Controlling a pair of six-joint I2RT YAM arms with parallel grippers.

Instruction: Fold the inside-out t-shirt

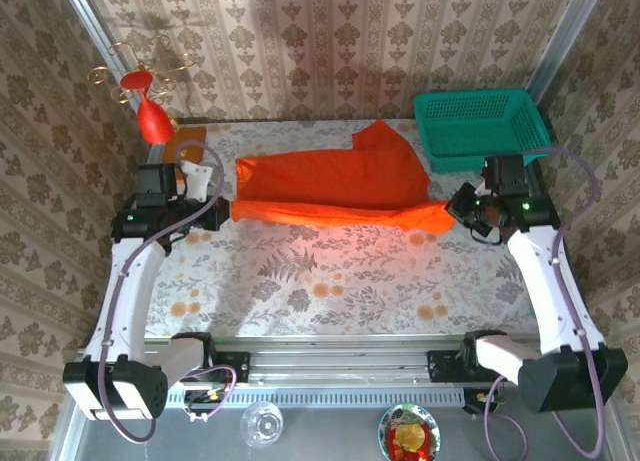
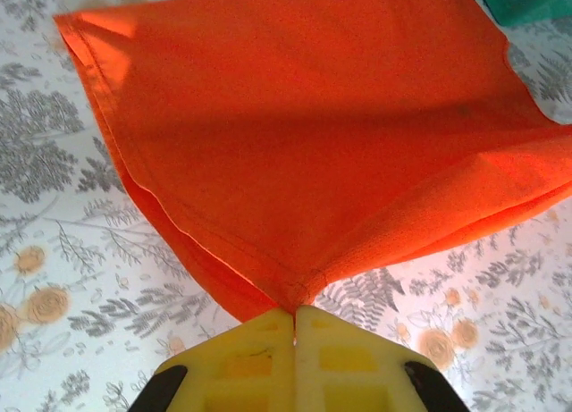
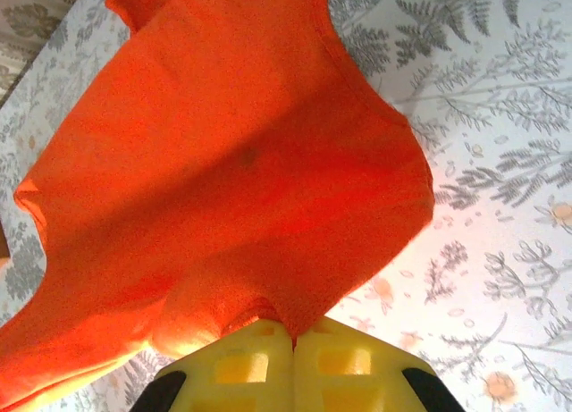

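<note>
Across the middle of the floral desk [image 1: 300,281] | inside-out t-shirt [image 1: 340,186] stretched wide between the 2 arms | left hand [image 2: 295,312] clamped on a hemmed corner | right hand [image 3: 293,327] clamped on the opposite end | green basket [image 1: 480,126] near the far-right corner

It was a robot test cell dressed up as a home. The table [image 1: 300,281] wore a white cloth printed with grey ferns and orange flowers. Behind and beside it stood beige damask wallpaper panels [image 1: 330,41] framed by bare aluminium posts [image 1: 88,19]. Along the table's near edge ran a slotted aluminium rail [image 1: 340,364] carrying two white-and-black robot arms [image 1: 128,281].
</note>
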